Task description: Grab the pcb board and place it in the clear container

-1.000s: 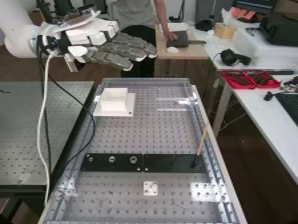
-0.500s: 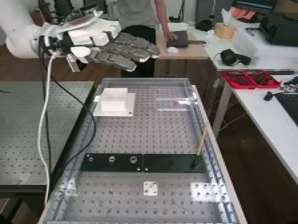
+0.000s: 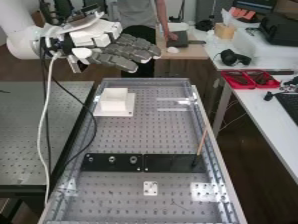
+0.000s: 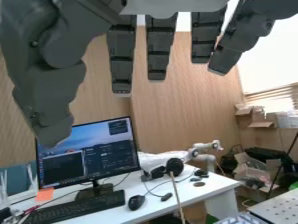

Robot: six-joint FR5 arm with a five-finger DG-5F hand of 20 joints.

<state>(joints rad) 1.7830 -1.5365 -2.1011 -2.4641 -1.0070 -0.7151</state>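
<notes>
Robot hand wide, its fingers straight and pointing to the high view's right, hangs in the air beyond the white block, well apart from it; in the wrist view the thumb stands away from the straight fingers. The white block sits on a square white base on the perforated surface. Just to the view's right of the block lies a clear piece, perhaps the clear container; its two bright edges run across the surface, so its long axis seems crosswise. Which piece is the pcb board, I cannot tell. Nearer than the block, two black plates lie end to end, long axis crosswise; farther on the near side is a small white plate. Against the earliest frame, the hand has drifted slightly to the view's right; the block and plates have stayed put.
</notes>
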